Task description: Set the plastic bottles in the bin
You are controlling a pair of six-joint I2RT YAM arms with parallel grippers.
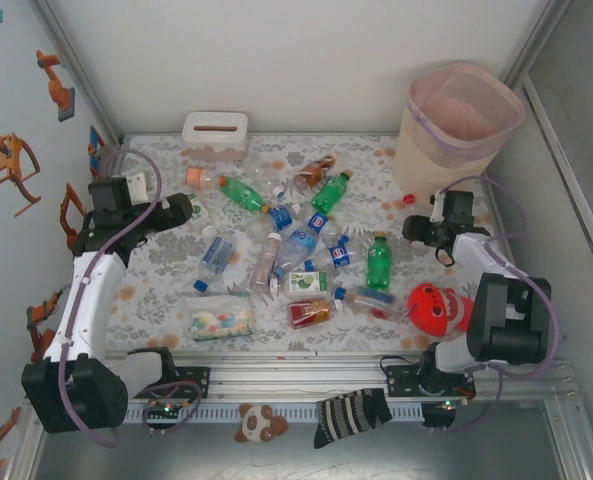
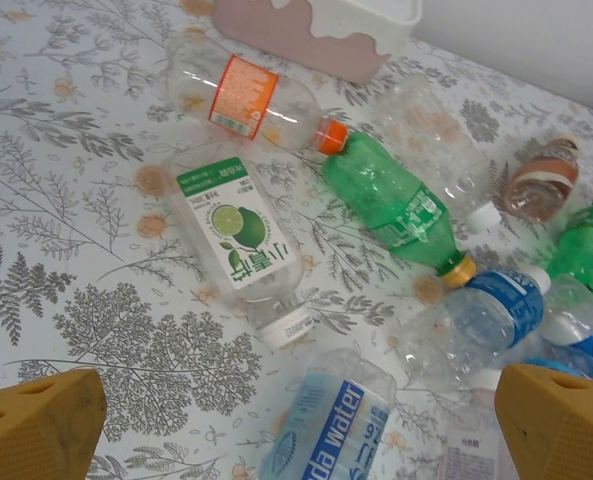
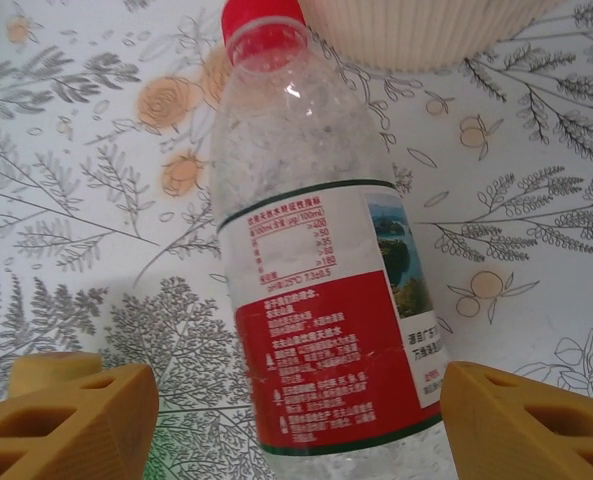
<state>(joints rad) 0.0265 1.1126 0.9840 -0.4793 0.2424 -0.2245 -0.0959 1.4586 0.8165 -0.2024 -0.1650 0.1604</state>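
Several plastic bottles (image 1: pixel 294 245) lie scattered mid-table, green, clear and blue-labelled. The bin (image 1: pixel 456 125), tall and beige-pink, stands at the back right. My right gripper (image 1: pixel 428 228) sits low just in front of it. In the right wrist view its open jaws (image 3: pixel 301 425) straddle a clear bottle with a red cap and red-white label (image 3: pixel 326 300); the right pad is still above the label, the left stands apart. The bin's base (image 3: pixel 426 30) is just beyond the cap. My left gripper (image 1: pixel 191 210) hangs open over a blue-labelled water bottle (image 2: pixel 331 430), near a lime-labelled bottle (image 2: pixel 234 235).
A white tissue box (image 1: pixel 215 135) stands at the back left. A clear packet of coloured pieces (image 1: pixel 216 320) lies near the front and a red rounded toy (image 1: pixel 436 308) beside the right arm. White walls close in the table.
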